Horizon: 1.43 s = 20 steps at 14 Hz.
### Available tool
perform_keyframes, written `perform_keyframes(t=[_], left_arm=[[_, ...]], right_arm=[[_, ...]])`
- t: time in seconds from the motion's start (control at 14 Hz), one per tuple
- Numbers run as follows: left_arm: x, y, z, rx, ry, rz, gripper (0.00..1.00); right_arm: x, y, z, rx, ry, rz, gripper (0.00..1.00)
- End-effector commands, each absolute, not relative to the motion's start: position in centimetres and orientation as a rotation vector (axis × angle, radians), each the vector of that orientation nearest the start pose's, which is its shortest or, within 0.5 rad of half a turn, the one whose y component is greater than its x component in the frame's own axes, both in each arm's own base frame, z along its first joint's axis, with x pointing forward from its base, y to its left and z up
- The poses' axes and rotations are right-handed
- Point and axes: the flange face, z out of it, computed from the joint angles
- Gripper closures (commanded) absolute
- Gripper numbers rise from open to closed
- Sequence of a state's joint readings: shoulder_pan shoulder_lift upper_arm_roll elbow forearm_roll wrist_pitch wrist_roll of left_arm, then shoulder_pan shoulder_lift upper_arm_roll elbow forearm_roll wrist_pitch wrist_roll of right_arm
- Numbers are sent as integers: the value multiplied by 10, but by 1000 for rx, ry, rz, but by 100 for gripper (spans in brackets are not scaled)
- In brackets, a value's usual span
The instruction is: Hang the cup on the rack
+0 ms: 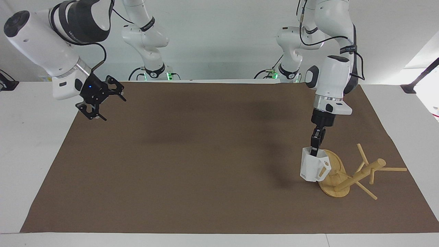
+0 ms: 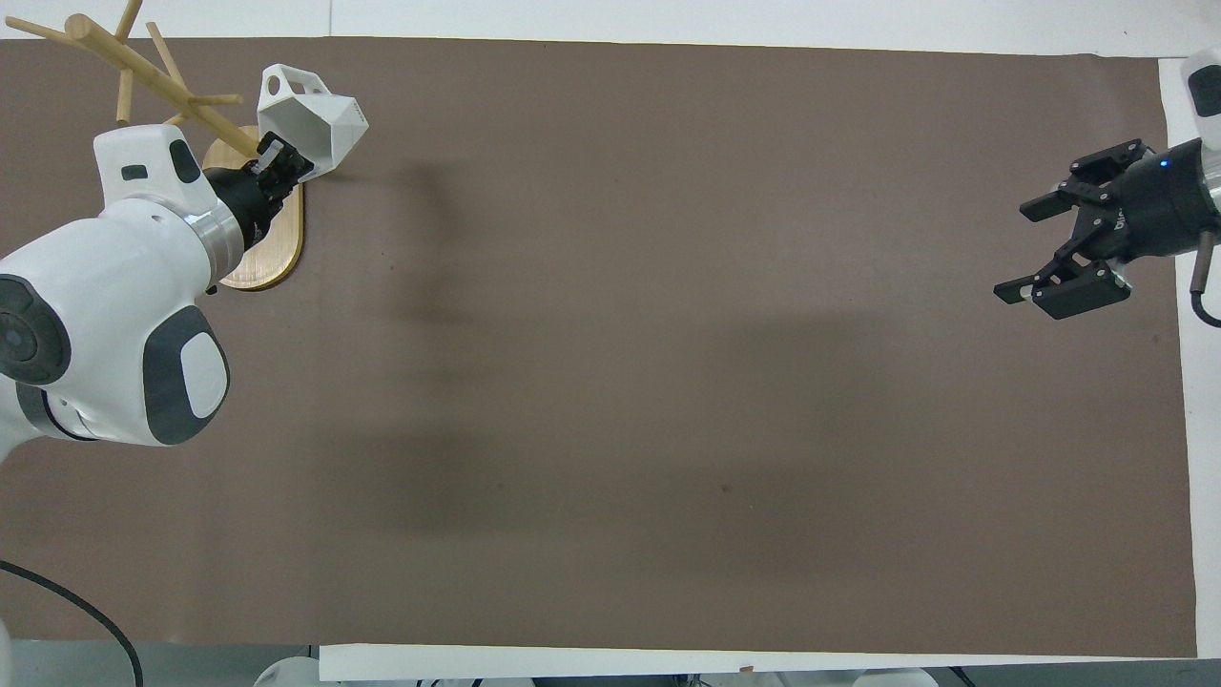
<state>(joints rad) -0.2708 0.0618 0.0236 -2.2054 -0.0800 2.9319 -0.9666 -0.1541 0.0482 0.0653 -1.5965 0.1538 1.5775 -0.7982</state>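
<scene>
The rack (image 1: 363, 173) (image 2: 143, 69) stands upright at the left arm's end of the table, its oval base (image 1: 336, 164) (image 2: 272, 250) lying flat on the mat and its pegs pointing outward. The white faceted cup (image 1: 312, 166) (image 2: 315, 119) is held tilted in the air, higher than that base, handle toward the rack. My left gripper (image 1: 313, 148) (image 2: 277, 162) comes down from above and is shut on the cup's rim. The cup does not touch the base. My right gripper (image 1: 113, 109) (image 2: 1013, 250) is open and holds nothing, raised over the right arm's end of the mat.
A brown mat (image 1: 205, 171) (image 2: 610, 382) covers most of the white table (image 1: 34, 137). Nothing else lies on it between the two grippers.
</scene>
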Motion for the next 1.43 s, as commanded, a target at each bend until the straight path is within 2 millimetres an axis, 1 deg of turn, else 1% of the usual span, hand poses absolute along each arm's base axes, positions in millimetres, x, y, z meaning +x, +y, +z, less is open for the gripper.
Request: perform_keyframes(t=[0.0,0.07,0.21,0.36,0.43,0.5,0.57,0.64,0.71,0.79,0.93,1.0,1.07,1.14,1.21,1.36], left_arm=[[570,-122,426,-3146,-1320,-960,100],[571,-121,423,-3144,-1319,-954,100],[571,-120,421,-3142,-1324,-946,100],[572,-119,419,-3140,-1323,-942,100],[572,-117,416,-3135,-1329,-934,100],[573,-112,415,-3127,-1340,-933,100],[574,-111,413,-3125,-1344,-923,100],[574,-110,413,-3124,-1347,-921,100],[575,-105,412,-3114,-1359,-921,100],[576,-103,410,-3111,-1364,-917,100],[576,-102,407,-3108,-1368,-907,100],[576,-101,406,-3105,-1372,-905,100],[578,-93,403,-3091,-1391,-899,100],[579,-90,398,-3085,-1398,-885,100],[579,-90,397,-3084,-1400,-882,100],[578,-90,394,-3083,-1400,-839,100]], right_arm=[[561,-38,606,-2948,-670,132,0],[557,-41,611,-2963,-574,168,0],[549,-49,620,-2983,-446,218,0],[543,-57,644,-3069,-250,225,0],[541,-60,655,-3114,-183,227,0],[540,-62,658,-3141,-152,252,0],[537,-58,657,-3164,-147,274,0],[533,-47,652,-3180,-115,283,0],[529,-40,650,-3192,-32,271,0],[529,-40,647,-3192,-9,270,0],[526,-41,647,-3191,-5,260,0],[526,-36,647,-3193,-21,262,0],[526,-36,647,-3193,-21,262,0],[526,-36,647,-3191,-24,267,0],[525,-38,648,-3190,-16,269,0],[528,-43,641,-3187,-2,292,0]])
